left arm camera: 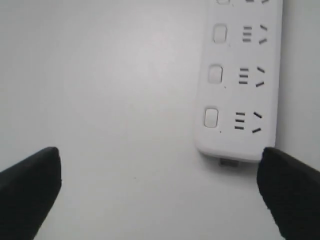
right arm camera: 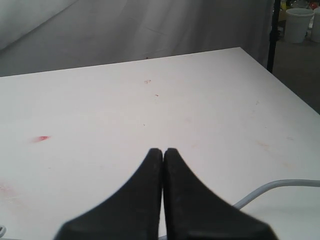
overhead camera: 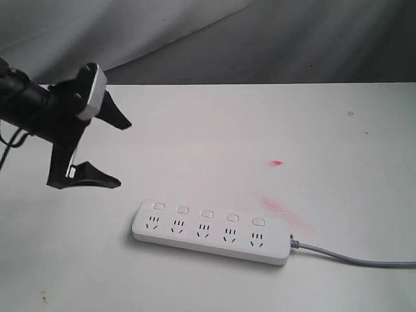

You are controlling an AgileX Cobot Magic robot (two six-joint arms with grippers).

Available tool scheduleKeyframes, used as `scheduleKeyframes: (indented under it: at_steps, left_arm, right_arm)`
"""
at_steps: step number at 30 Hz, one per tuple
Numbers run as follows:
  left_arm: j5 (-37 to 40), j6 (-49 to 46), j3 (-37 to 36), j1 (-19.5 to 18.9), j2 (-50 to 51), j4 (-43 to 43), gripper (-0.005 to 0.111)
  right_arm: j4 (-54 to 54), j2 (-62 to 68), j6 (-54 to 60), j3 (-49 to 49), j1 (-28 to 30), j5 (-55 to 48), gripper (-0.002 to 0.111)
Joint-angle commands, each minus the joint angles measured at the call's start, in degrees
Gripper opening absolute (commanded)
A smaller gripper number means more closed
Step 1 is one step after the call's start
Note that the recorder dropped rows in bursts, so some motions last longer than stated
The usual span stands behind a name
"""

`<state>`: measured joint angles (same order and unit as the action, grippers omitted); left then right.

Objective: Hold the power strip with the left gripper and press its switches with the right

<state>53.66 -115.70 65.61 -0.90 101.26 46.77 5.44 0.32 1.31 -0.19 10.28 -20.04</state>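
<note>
The white power strip (overhead camera: pixel 211 232) lies flat near the table's front, with its five switches (overhead camera: pixel 207 213) in a row along the far side and its grey cord (overhead camera: pixel 354 258) running off to the right. My left gripper (overhead camera: pixel 123 153) hangs wide open above and to the left of the strip's left end, holding nothing. In the left wrist view that end of the power strip (left arm camera: pixel 240 115) shows beside one finger (left arm camera: pixel 292 192), apart from it. My right gripper (right arm camera: pixel 163 151) is shut and empty, out of the exterior view, with only the cord (right arm camera: pixel 270 190) near it.
The white table (overhead camera: pixel 260 130) carries a small red mark (overhead camera: pixel 277 162) and a faint pink smear (overhead camera: pixel 279 209) behind the strip's right end. Grey cloth hangs behind the table. White buckets (right arm camera: pixel 300 22) stand on the floor past the table's far corner.
</note>
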Motion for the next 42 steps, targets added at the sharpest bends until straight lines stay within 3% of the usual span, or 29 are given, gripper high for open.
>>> scheduleKeyframes:
  at_steps: [1,4,9,13,20,33,36,37,38,42]
  left_arm:
    - [3.3,8.0,0.0,0.1,-9.3,0.2,0.101]
    - [4.0,12.9,0.0,0.1,-16.0,0.2,0.085]
    - [3.5,15.3,0.0,0.1,-26.8,0.2,0.034]
    - [3.5,19.1,0.0,0.1,-34.6,0.4,0.000]
    - [3.5,35.3,0.0,0.1,-45.2,1.1,0.001]
    - [3.7,36.1,0.0,0.1,-58.1,1.1,0.001]
    - [-3.1,53.9,-0.1,0.1,-60.6,-2.9,0.001]
    - [-9.5,72.7,-0.6,0.1,-61.6,-10.6,0.001]
    - [-12.3,81.0,-1.2,0.1,-62.3,-15.8,0.001]
    - [-17.7,100.7,-5.7,0.1,-65.7,-32.5,0.001]
  right_arm:
    - [-0.4,-0.3,0.1,0.2,0.5,-0.2,0.000]
    - [-0.4,-0.3,0.1,0.2,0.5,-0.2,0.000]
    - [-0.4,-0.3,0.1,0.2,0.5,-0.2,0.000]
    - [-0.4,-0.3,0.1,0.2,0.5,-0.2,0.000]
    - [-0.4,-0.3,0.1,0.2,0.5,-0.2,0.000]
    - [-0.4,-0.3,0.1,0.2,0.5,-0.2,0.000]
    - [-0.4,-0.3,0.1,0.2,0.5,-0.2,0.000]
    - [-0.4,-0.3,0.1,0.2,0.5,-0.2,0.000]
    - [-0.4,-0.3,0.1,0.2,0.5,-0.2,0.000]
    - [-0.4,-0.3,0.1,0.2,0.5,-0.2,0.000]
